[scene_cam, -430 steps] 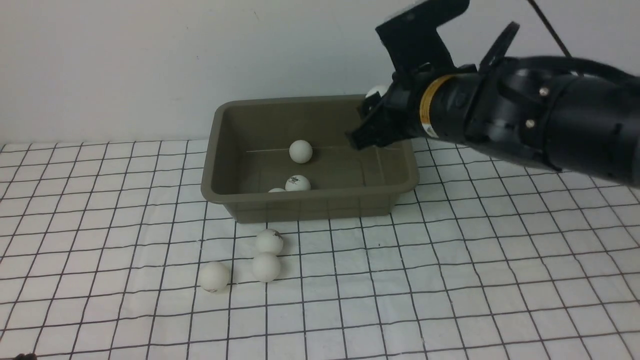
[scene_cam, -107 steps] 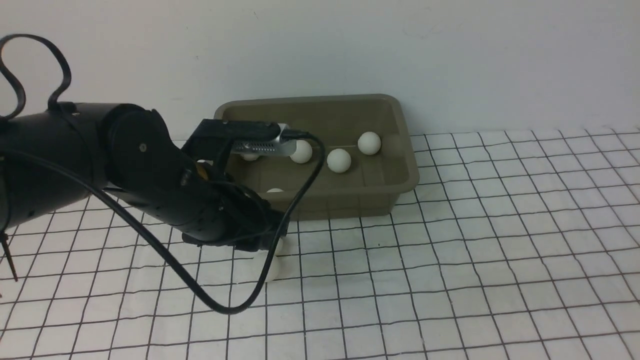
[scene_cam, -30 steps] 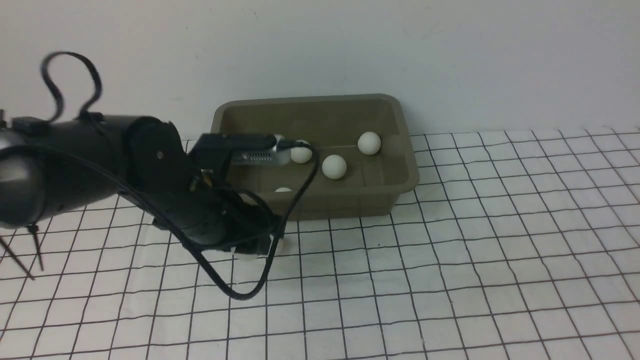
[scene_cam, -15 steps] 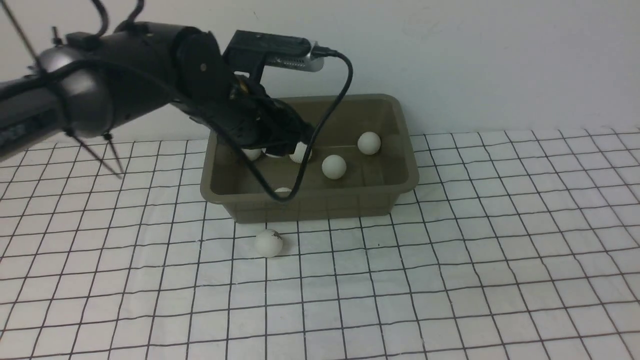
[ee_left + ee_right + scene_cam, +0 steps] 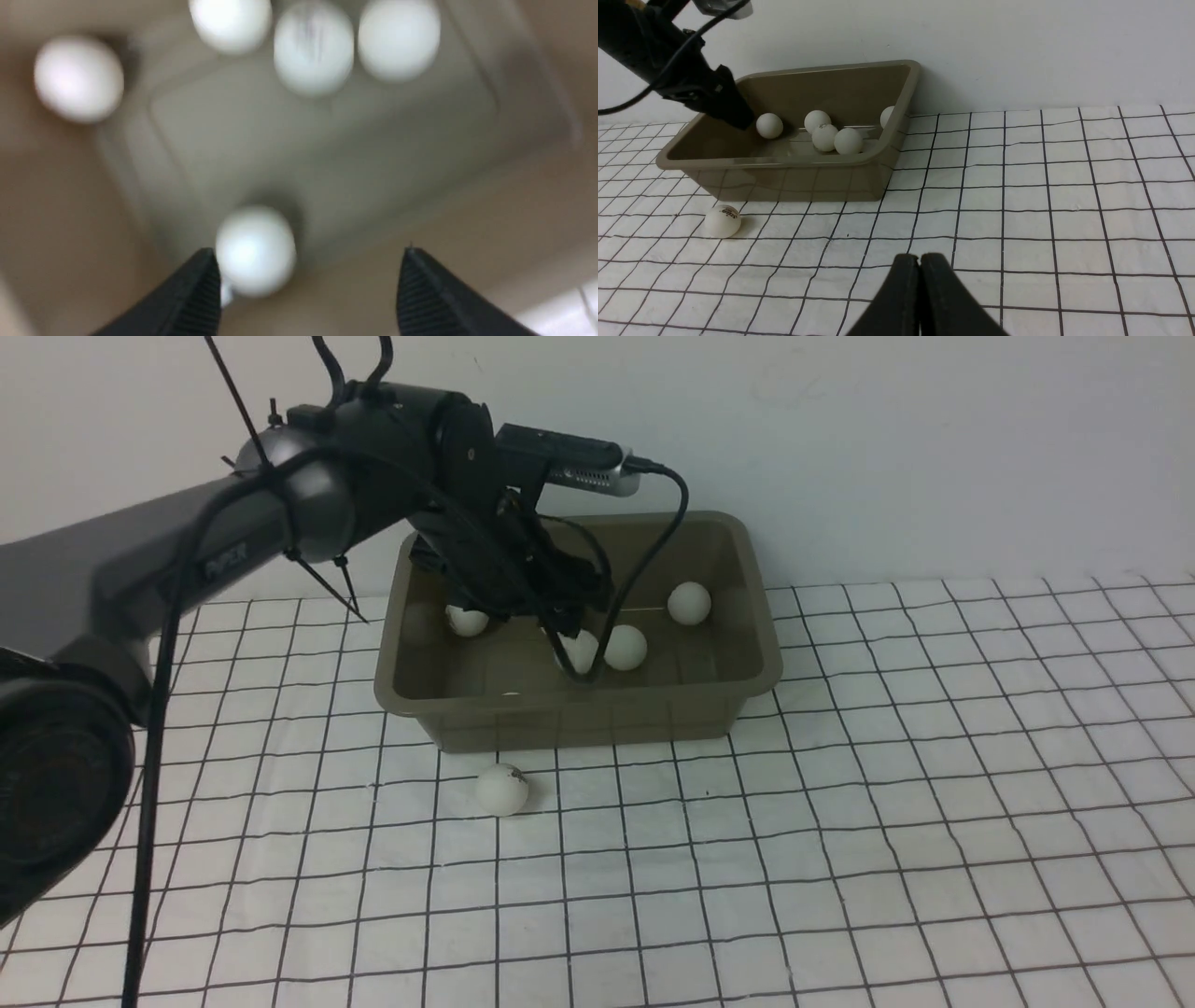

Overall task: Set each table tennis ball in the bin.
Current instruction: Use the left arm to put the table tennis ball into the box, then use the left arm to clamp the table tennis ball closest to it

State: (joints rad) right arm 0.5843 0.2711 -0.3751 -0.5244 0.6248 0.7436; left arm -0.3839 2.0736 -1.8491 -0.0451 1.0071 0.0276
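The olive-grey bin (image 5: 761, 672) stands at the back of the table and holds several white table tennis balls, among them one (image 5: 624, 647) in the middle and one (image 5: 689, 602) at the far right. My left gripper (image 5: 558, 616) is over the bin's inside with its jaws wide open (image 5: 308, 268). A blurred ball (image 5: 256, 249) lies just beside one finger (image 5: 198, 291), not clamped. One more ball (image 5: 501, 790) with a printed logo lies on the cloth in front of the bin, also in the right wrist view (image 5: 722, 220). My right gripper (image 5: 920, 261) is shut and empty, well above the cloth.
A white cloth with a black grid (image 5: 840, 859) covers the table. A white wall (image 5: 887, 448) rises right behind the bin. The left arm's cable (image 5: 653, 551) hangs down into the bin. The bin also shows in the right wrist view (image 5: 784, 161).
My left arm rose from the cloth in front of the bin with a ball, swung over the bin and moved further in. Its jaws now stand open with a ball loose beside them.
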